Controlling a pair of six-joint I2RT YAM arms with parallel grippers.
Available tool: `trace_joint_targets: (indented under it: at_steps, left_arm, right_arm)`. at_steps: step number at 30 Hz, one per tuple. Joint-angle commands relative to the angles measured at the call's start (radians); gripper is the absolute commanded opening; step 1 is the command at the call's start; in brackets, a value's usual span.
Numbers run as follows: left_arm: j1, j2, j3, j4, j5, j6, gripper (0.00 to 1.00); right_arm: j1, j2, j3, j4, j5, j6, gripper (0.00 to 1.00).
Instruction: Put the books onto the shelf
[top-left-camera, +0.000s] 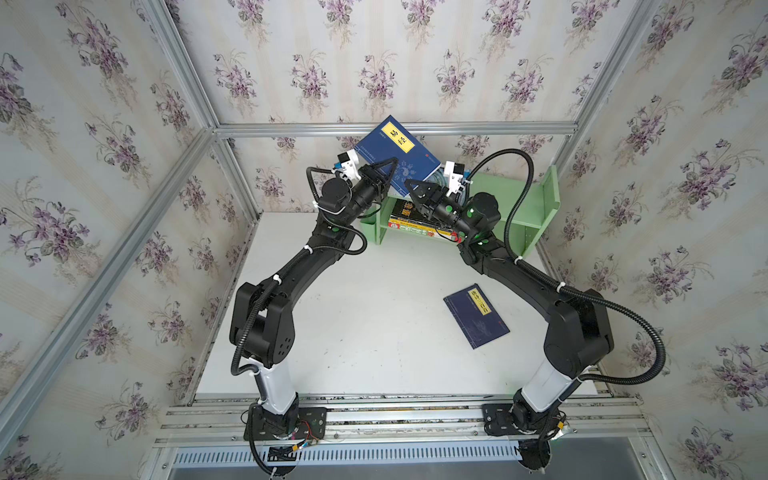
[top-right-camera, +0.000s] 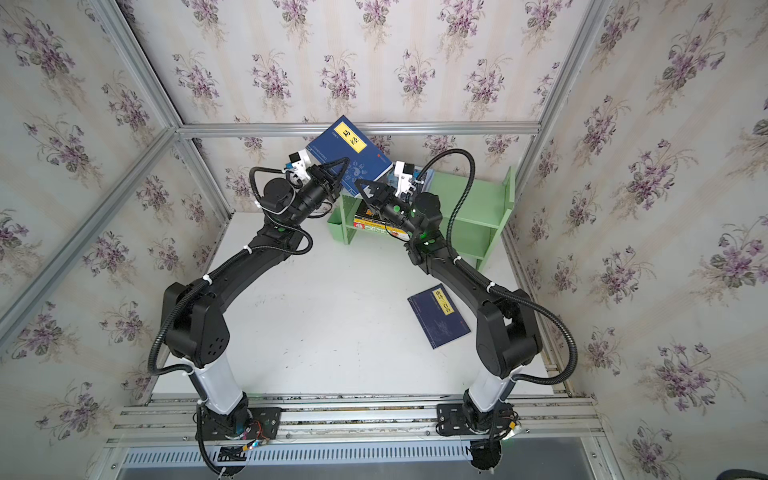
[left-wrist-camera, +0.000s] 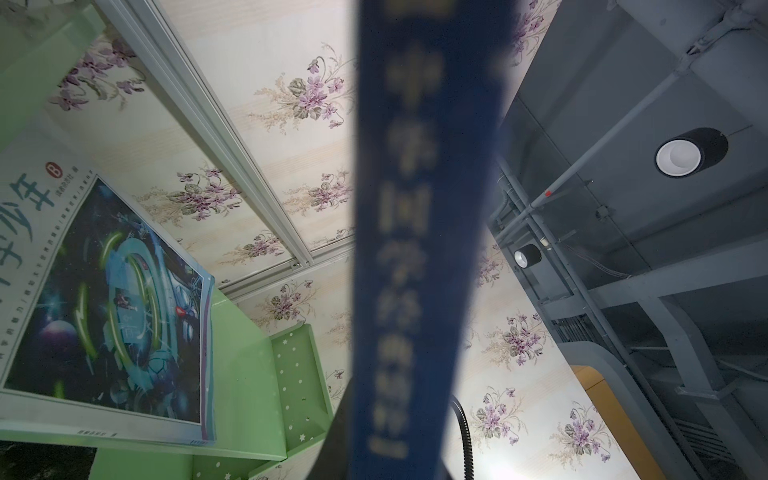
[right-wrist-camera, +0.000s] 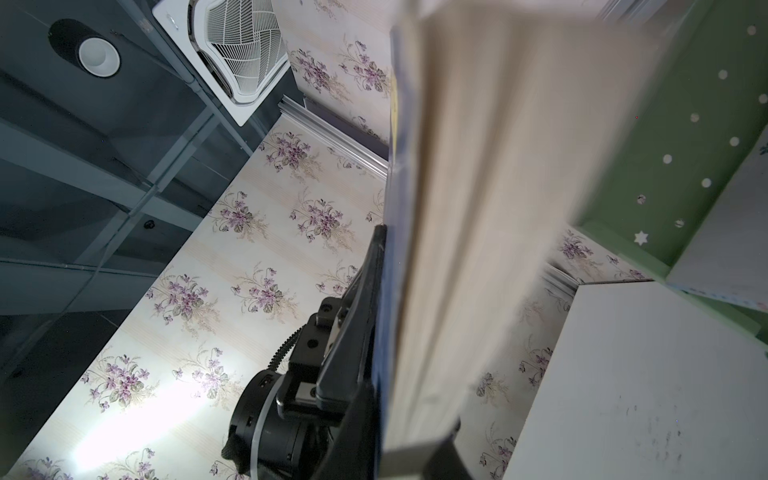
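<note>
White tabletop (top-left-camera: 374, 332), scuffed with small dark marks. Floral wallpaper (top-left-camera: 374, 62) (purple flowers on cream) on all walls, aluminium frame (top-left-camera: 395, 128) at the corners and along the back. Slotted metal rails (top-left-camera: 395, 409) at the front carry both arm bases. The wrist views show a grey ceiling with round lamps (left-wrist-camera: 690, 151) and a white ceiling vent (right-wrist-camera: 232, 50).

The shelf (top-left-camera: 515, 195) is pale green and stands at the back of the table, right of centre, with a small cup (top-left-camera: 369, 232) on its left end. The inner side panel has white dots and stars.

A navy book (top-left-camera: 395, 162) is up in the air, tilted, over the shelf's left end. The left gripper (top-left-camera: 390, 170) is clamped on its spine side and the right gripper (top-left-camera: 411, 187) on its page edge. Its yellow label (top-left-camera: 398, 138) reads 易经. The spine has gold characters, too blurred in the left wrist view to read.

A second navy book (top-left-camera: 476, 321) lies flat on the table near the right arm. Its yellow label (top-right-camera: 441, 300) reads 唐诗三百首.

A white-blue book (left-wrist-camera: 112, 299) lies on the upper tier, with big teal characters ending 年 and a red round mark with B (left-wrist-camera: 53, 169). A black book with yellow characters (top-left-camera: 405, 210) lies in the lower tier on other books, partly hidden and not readable.
</note>
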Motion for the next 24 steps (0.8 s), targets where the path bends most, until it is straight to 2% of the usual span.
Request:
trace_joint_targets:
  at_steps: [1, 3, 6, 8, 9, 11, 16, 22, 24]
  left_arm:
    - [-0.007, -0.02, -0.009, 0.099, 0.013, -0.028, 0.25]
    - [-0.004, -0.031, -0.028, 0.097, 0.014, -0.027, 0.39]
    - [0.008, -0.053, -0.057, 0.072, 0.022, -0.014, 0.49]
    - [0.021, -0.064, -0.067, 0.055, 0.057, 0.0, 0.54]
    - [0.028, -0.068, -0.073, 0.051, 0.076, 0.006, 0.6]
    - [0.045, -0.079, -0.097, 0.032, 0.119, 0.024, 0.65]
    - [0.08, -0.093, -0.149, 0.014, 0.182, 0.027, 0.67]
    - [0.104, -0.08, -0.113, 0.047, 0.271, 0.034, 0.67]
    - [0.11, -0.08, -0.109, 0.047, 0.276, 0.033, 0.63]
  right_arm:
    - [0.0, 0.007, 0.0, 0.022, 0.029, 0.024, 0.15]
    - [-0.004, 0.002, 0.008, 0.001, 0.018, 0.013, 0.13]
    - [-0.024, -0.015, 0.035, -0.057, -0.038, -0.012, 0.11]
    - [-0.05, -0.022, 0.069, -0.122, -0.12, -0.018, 0.1]
    - [-0.062, -0.027, 0.074, -0.135, -0.149, -0.016, 0.09]
    - [-0.094, -0.036, 0.076, -0.128, -0.221, 0.018, 0.09]
    - [-0.148, -0.043, 0.064, -0.07, -0.363, 0.117, 0.08]
    - [-0.159, -0.079, 0.045, -0.139, -0.409, 0.09, 0.08]
    - [-0.159, -0.091, 0.041, -0.162, -0.417, 0.074, 0.08]
